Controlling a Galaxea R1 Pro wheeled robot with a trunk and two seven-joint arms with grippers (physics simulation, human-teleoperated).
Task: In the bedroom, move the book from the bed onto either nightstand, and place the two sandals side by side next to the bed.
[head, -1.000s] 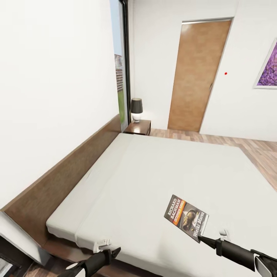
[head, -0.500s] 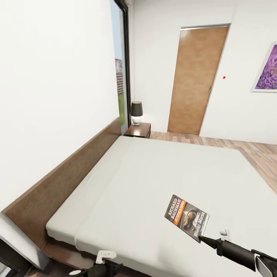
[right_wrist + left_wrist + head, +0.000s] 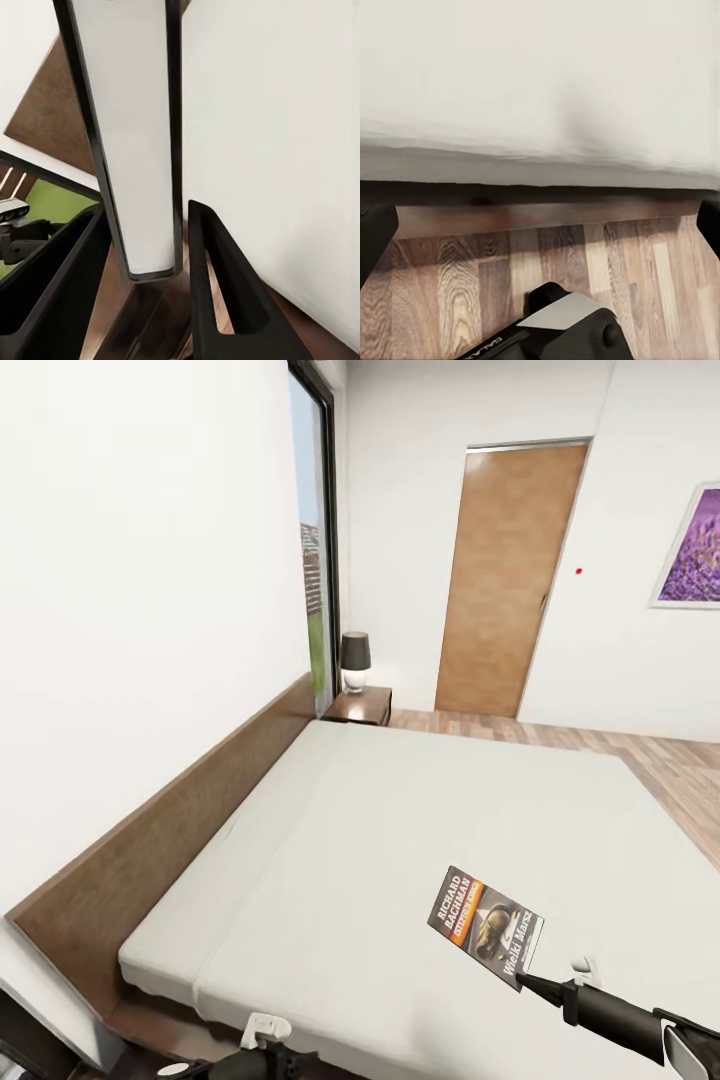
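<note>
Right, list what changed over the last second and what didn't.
The left gripper dropped lower, toward the near edge of the bed. The door, lamp and nightstand slid down the picture together, so the camera tilted up; they did not move. The right gripper stayed shut on the book, holding it above the mattress in the same spot.

A home bedroom, marked by bed (image 3: 400, 840), nightstand (image 3: 360, 706) with lamp (image 3: 354, 660), door (image 3: 505, 580), wall picture (image 3: 688, 548).
</note>
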